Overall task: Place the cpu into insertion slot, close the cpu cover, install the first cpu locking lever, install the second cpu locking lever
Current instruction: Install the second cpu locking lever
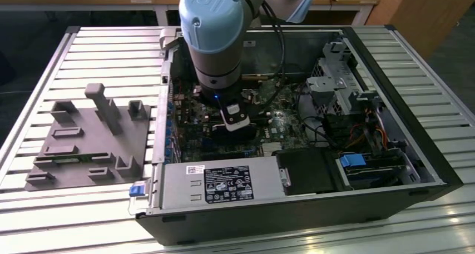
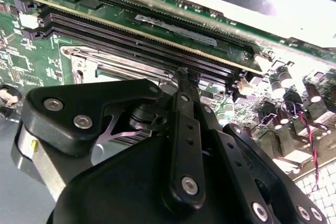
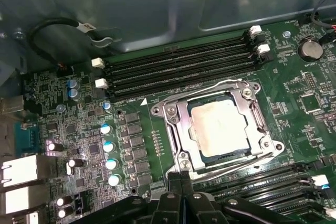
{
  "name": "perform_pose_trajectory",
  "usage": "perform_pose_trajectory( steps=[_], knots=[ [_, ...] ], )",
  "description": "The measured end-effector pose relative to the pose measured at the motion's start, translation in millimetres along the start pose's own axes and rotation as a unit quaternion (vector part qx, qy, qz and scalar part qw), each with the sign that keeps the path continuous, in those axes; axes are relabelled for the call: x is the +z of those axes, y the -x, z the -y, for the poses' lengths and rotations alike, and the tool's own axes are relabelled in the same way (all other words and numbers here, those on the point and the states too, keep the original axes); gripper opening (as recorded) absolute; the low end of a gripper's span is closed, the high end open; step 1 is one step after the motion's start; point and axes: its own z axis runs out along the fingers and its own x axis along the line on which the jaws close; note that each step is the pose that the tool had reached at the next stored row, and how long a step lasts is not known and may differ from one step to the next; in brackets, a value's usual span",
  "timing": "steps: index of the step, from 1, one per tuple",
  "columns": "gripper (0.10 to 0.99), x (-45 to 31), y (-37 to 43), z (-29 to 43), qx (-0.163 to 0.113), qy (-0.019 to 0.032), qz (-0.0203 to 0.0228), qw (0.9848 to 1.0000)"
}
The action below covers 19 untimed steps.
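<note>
I had the arm (image 1: 211, 40) reaching down into the open computer case (image 1: 415, 154), over the motherboard (image 3: 294, 90). The cpu cover (image 3: 176, 129) lay closed on the insertion slot (image 3: 252, 109), framing the cpu (image 3: 218, 125) seated inside. The gripper (image 3: 181, 178) sat at the socket's edge, fingers (image 3: 173, 182) pinched together and empty, apparently to work a locking lever (image 3: 236, 165).

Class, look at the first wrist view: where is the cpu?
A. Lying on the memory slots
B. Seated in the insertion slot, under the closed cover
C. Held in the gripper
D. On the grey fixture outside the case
B: the cpu sits in the insertion slot, with the cover framing it.
</note>
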Motion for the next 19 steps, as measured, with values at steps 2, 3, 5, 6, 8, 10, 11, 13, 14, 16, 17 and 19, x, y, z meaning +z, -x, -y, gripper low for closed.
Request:
perform_pose_trajectory(
  steps=[2, 3, 5, 6, 8, 10, 11, 13, 14, 16, 17, 19],
  knots=[
    [0.102, 0.4, -0.1, -0.4, 0.000, 0.0001, 0.0000, 1.0000],
    [0.102, 0.6, -0.1, -0.5, 0.000, 0.0001, 0.0000, 1.0000],
    [0.102, 1.3, -0.3, -0.6, 0.000, 0.0000, 0.0000, 1.0000],
    [0.102, 1.7, -0.3, -0.5, 0.000, 0.0000, 0.0000, 1.0000],
    [0.102, 2.6, -0.5, -0.5, 0.000, 0.0000, 0.0000, 1.0000],
    [0.102, 3.4, -0.8, -0.5, 0.000, 0.0001, 0.0000, 1.0000],
    [0.102, 3.7, -1.0, -0.5, 0.000, 0.0000, 0.0000, 1.0000],
    [0.102, 4.4, -1.4, -0.4, 0.000, 0.0000, 0.0000, 1.0000],
    [0.102, 4.7, -1.6, -0.4, 0.000, 0.0000, 0.0000, 1.0000],
    [0.102, 5.0, -2.1, -0.2, 0.000, 0.0000, 0.0000, 1.0000],
    [0.102, 5.1, -2.3, -0.2, 0.000, 0.0000, 0.0000, 1.0000],
    [0.102, 5.1, -2.7, -0.1, 0.000, 0.0001, 0.0000, 1.0000]
  ],
)
